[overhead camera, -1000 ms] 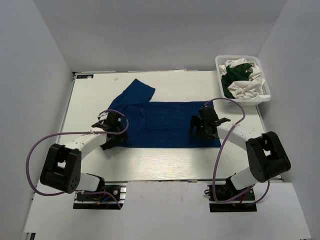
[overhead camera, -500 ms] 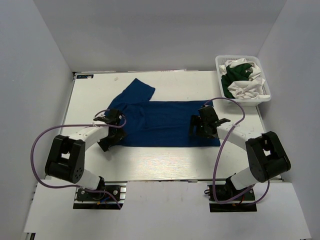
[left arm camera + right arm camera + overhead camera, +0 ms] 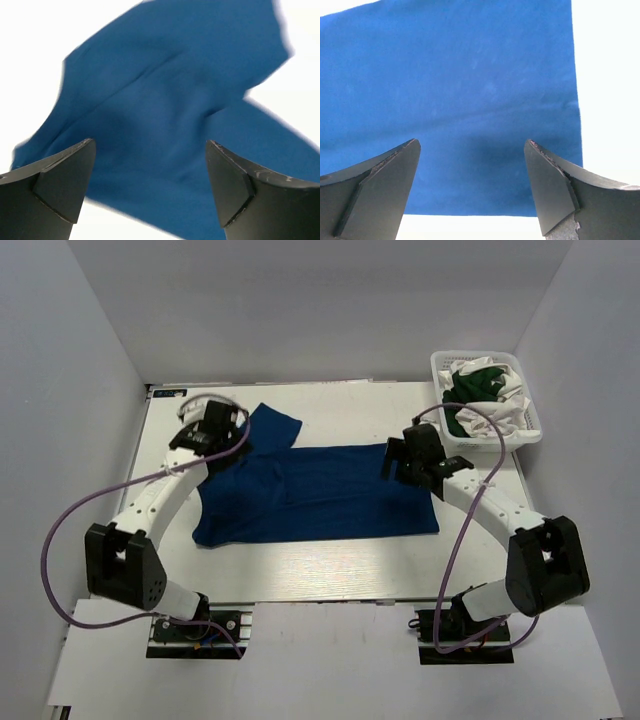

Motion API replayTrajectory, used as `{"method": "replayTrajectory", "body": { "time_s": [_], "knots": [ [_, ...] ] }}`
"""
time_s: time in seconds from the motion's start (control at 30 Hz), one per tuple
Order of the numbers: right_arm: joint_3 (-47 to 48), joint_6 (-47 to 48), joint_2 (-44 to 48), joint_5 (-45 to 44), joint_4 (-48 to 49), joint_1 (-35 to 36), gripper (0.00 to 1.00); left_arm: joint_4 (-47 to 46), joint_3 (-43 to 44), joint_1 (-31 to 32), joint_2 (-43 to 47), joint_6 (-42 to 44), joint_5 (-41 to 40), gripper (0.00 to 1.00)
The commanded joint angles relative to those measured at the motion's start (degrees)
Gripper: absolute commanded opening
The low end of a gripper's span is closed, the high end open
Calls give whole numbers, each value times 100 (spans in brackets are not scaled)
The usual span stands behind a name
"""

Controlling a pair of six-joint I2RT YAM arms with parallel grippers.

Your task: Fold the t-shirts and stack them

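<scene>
We hover left gripper [image 3: 205, 430], right gripper [image 3: 410, 455], both spread wide, empty, over blue t-shirt [image 3: 320, 495]; fold pending, next likely pinch far corners.

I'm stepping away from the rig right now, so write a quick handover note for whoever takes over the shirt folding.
Left gripper: open, empty, above the far-left end of the blue t-shirt.
Right gripper: open, empty, above the same shirt's right end.
Blue t-shirt: partly folded on the table.
Green t-shirt and white t-shirts: bunched in the white mesh basket, far right corner.
Done: nothing stacked.
Left: finish folding the blue one, then fold and stack the rest.
</scene>
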State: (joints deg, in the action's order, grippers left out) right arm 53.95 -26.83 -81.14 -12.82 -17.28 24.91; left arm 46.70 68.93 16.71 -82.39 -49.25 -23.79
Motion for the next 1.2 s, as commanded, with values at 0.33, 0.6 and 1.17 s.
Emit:
{"method": "replayTrajectory", "body": {
  "time_s": [0.33,0.6,1.17],
  "knots": [
    [1978,317,-1325,-405,-452,-671,90,-793,5573,-1,-4256,2788,15,100],
    [2207,600,-1589,-362,-522,-864,90,-2198,6502,-1,-5884,3572,164,100],
    [2348,477,-2327,-203,-513,-1146,90,-2877,6326,-247,-6834,3871,638,87]
  ]
}}
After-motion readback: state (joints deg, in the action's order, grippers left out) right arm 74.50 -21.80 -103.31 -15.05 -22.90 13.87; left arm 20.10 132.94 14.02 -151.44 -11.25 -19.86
